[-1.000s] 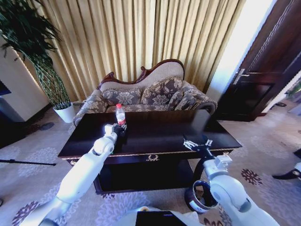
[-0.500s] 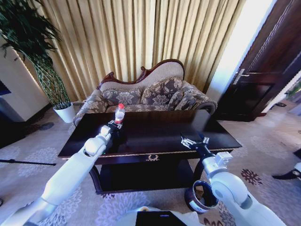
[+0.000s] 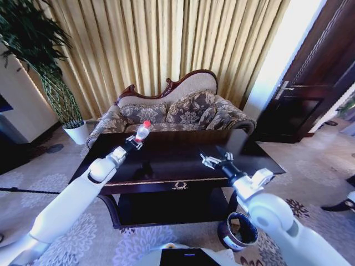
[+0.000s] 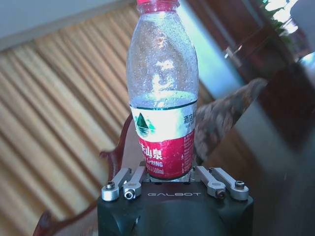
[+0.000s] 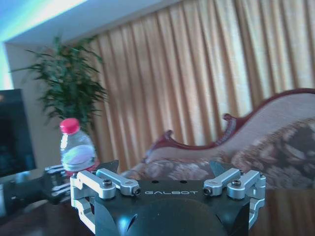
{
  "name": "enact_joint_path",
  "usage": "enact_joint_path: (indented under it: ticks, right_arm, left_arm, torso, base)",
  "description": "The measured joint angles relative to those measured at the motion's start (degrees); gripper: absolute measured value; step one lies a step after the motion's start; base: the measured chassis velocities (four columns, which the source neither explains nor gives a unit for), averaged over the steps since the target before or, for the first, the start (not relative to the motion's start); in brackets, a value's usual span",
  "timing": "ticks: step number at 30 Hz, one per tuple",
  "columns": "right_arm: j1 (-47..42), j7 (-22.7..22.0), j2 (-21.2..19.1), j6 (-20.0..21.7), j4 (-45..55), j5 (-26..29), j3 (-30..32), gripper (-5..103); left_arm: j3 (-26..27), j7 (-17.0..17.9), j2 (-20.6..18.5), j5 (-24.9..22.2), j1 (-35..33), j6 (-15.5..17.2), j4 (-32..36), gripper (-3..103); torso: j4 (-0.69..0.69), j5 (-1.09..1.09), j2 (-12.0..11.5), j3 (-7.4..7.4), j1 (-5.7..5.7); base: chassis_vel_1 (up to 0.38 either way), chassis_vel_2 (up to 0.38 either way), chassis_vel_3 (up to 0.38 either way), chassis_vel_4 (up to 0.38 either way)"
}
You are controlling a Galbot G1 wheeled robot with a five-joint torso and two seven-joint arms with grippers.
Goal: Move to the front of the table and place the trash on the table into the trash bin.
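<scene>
The trash I see is a clear plastic bottle (image 3: 143,131) with a red cap and red label. It hangs tilted above the far left part of the dark table (image 3: 177,155). My left gripper (image 3: 135,142) is shut on its lower end. In the left wrist view the bottle (image 4: 162,98) rises from the shut gripper (image 4: 170,183). My right gripper (image 3: 213,161) hovers open over the table's right half with nothing in it. In the right wrist view the held bottle is off to the left of the open right gripper (image 5: 165,173). The trash bin (image 3: 238,233) stands on the carpet by the table's front right corner.
A patterned sofa (image 3: 177,113) stands just behind the table, in front of gold curtains. A tall plant in a white pot (image 3: 76,133) is at the back left. A dark door (image 3: 302,100) is at the right. Carpet surrounds the table.
My left gripper has lifted the bottle off the table and tipped it, moving up and slightly back. My right gripper has moved left and farther in over the table.
</scene>
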State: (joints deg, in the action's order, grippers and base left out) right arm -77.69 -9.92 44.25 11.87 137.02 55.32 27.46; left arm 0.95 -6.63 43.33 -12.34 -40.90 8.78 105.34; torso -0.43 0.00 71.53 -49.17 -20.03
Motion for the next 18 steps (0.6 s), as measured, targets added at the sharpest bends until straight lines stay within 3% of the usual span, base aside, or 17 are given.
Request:
enact_joint_path:
  ticks: [6,15,18]
  right_arm:
    - [6.8,1.16,-1.56,0.04,-2.73,1.74,-4.35,100]
    - [15.7,1.3,0.85,-0.01,-7.18,1.56,-10.64,100]
    - [19.33,1.59,2.02,-0.15,-8.59,1.1,-12.4,100]
  left_arm:
    - [-6.85,1.13,-0.88,-3.48,8.01,1.61,2.82,30]
    - [-17.26,2.71,-0.34,-6.6,16.27,3.38,3.6,30]
    - [-21.49,3.64,0.17,-10.72,19.44,4.36,3.64,30]
  torso:
    - [-0.01,0.0,0.0,-0.01,-0.01]
    - [0.0,0.0,0.0,0.0,0.0]
    - [0.0,0.0,-0.01,-0.01,-0.01]
  base:
    - [0.0,0.0,0.0,0.0]
    - [0.0,0.0,0.0,0.0]
    - [0.0,0.0,0.0,0.0]
